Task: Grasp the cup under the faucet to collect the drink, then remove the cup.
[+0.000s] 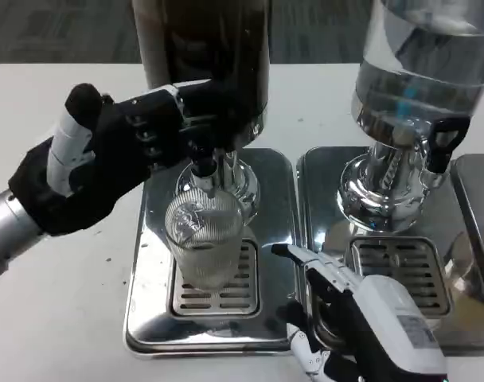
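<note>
A clear ribbed cup [204, 236] stands upright on the drip grate [214, 294] of the left dispenser, right under its black faucet [203, 169]. My left hand [119, 151] reaches in from the left at tap height, its fingers on the faucet's lever; whether they grip it I cannot tell. My right hand [353, 314] sits low at the front right, fingers spread and pointing toward the cup, a short gap away from it and holding nothing. The dark-liquid dispenser [214, 56] rises behind the cup.
A second dispenser [413, 87] with clear liquid stands at the right on its own steel tray [322, 207], with a black tap [443, 143]. The left steel tray [150, 318] lies on the white table [59, 318]. Another tray edge [477, 199] shows far right.
</note>
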